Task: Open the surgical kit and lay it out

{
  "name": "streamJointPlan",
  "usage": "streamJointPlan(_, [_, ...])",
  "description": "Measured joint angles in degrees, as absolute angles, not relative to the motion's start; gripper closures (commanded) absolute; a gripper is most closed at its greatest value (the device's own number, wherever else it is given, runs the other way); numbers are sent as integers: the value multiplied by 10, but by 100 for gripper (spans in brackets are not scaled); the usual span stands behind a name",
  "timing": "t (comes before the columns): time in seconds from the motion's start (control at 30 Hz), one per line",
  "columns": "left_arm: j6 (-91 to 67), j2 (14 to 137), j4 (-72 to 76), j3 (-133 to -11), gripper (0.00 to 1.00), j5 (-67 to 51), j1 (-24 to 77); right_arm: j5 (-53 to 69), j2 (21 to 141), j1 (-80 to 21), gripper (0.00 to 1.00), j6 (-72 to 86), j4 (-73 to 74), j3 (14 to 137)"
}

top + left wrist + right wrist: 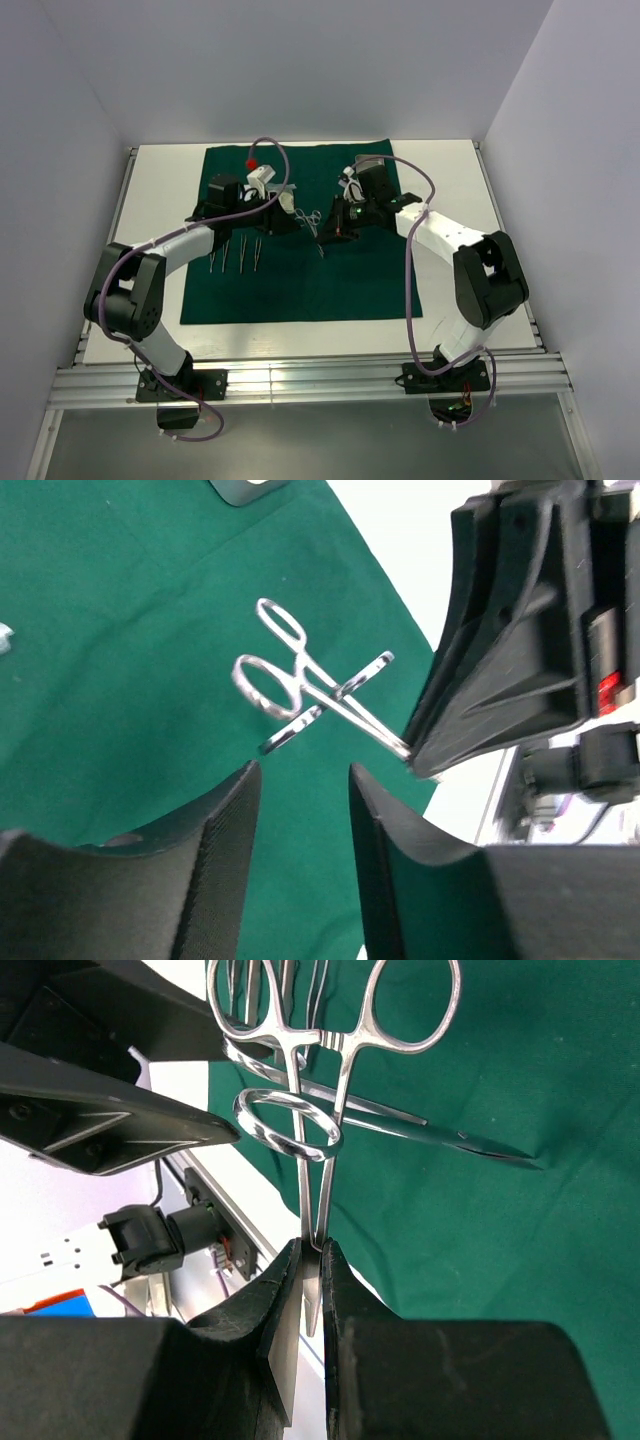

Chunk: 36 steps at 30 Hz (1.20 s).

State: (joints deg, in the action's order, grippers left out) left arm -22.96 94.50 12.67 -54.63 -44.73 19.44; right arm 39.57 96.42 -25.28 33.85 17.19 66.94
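Note:
The surgical kit's dark green cloth (300,290) lies spread flat on the white table. My right gripper (312,1245) (326,232) is shut on the tips of a steel ring-handled clamp (300,1140) (290,670) (313,214) and holds it above the cloth's middle. A second slim steel instrument (450,1138) crosses behind the clamp; I cannot tell whether they touch. My left gripper (300,772) (280,212) is open just left of the clamp, with only cloth showing between its fingers. Several slim steel instruments (235,255) lie side by side on the cloth, left of centre. A corner of the steel tray (240,490) shows at the far side.
Bare white table (440,190) borders the cloth on the left, right and near sides. Aluminium rails (300,382) run along the near edge by the arm bases. Grey walls close in the left, the right and the back. The two grippers sit close together over the cloth's far half.

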Motion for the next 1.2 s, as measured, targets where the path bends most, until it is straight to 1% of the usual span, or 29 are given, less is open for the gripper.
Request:
streamJointPlan(0.13, [-184,941,127,-535,43,-447,194,398,958,-250,100,338,171,661])
streamJointPlan(0.17, [-173,938,126,-527,42,-447,194,398,957,-249,100,338,171,660])
streamJointPlan(0.37, [-87,902,130,-484,41,-456,194,402,957,-249,100,338,167,655])
streamJointPlan(0.6, [21,887,140,-471,43,-486,192,406,951,-249,100,339,162,649])
streamJointPlan(0.9, [30,931,184,-505,46,-503,189,413,942,-248,100,341,159,641])
streamJointPlan(1.0, [16,936,201,-512,48,-505,189,415,942,-248,100,341,159,642])
streamJointPlan(1.07, [2,936,208,-515,53,-507,190,415,942,-248,100,343,158,641])
streamJointPlan(1.1, [-3,936,211,-517,57,-507,190,415,942,-248,100,343,158,641])
streamJointPlan(1.13, [-8,936,214,-519,64,-507,190,416,942,-248,100,344,158,641])
streamJointPlan(1.2, [-13,937,216,-524,70,-507,192,417,942,-248,100,346,157,641])
